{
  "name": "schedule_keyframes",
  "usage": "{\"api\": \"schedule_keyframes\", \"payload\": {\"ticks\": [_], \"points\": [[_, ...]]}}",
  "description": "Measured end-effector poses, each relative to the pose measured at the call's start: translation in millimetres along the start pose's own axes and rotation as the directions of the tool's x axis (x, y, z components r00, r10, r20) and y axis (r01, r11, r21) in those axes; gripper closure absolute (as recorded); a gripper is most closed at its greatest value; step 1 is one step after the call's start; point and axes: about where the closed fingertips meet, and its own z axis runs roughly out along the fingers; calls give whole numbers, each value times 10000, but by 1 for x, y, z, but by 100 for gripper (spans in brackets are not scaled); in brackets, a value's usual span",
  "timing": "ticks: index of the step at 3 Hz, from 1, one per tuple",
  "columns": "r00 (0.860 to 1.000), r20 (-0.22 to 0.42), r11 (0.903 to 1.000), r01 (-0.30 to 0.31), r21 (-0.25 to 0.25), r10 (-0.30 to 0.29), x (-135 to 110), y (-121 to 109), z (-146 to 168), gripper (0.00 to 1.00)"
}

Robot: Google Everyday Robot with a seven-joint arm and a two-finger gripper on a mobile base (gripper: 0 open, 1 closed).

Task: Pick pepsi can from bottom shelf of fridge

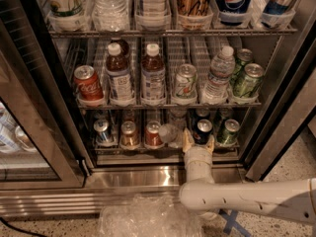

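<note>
The fridge (59, 107) stands open, its racks full of drinks. The bottom shelf (163, 147) holds a row of small cans: pale blue-and-silver, copper, red, then the dark navy pepsi can (203, 130) and a green can (228, 132). My gripper (198, 142) is at the front edge of this shelf, directly in front of the pepsi can. Its tan fingertips (186, 140) are spread apart on either side of the can's lower front and hold nothing. The white arm (247, 197) reaches in from the lower right.
A clear bottle (170, 132) lies tipped over just left of the gripper. The middle rack holds a Coca-Cola can (88, 83), tea bottles, a water bottle and green cans. The glass door (24, 147) at left is shut. Crumpled clear plastic (148, 216) lies on the floor.
</note>
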Motion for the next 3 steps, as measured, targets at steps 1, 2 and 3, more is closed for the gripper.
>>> {"api": "schedule_keyframes", "payload": {"ticks": [1,2,3], "points": [[9998,89,9997,155,177,-156,-4,-7,11,39],[9998,93,9997,152,186,-154,-4,-7,12,40],[9999,82,9998,98,192,-100,-3,-6,13,59]]}}
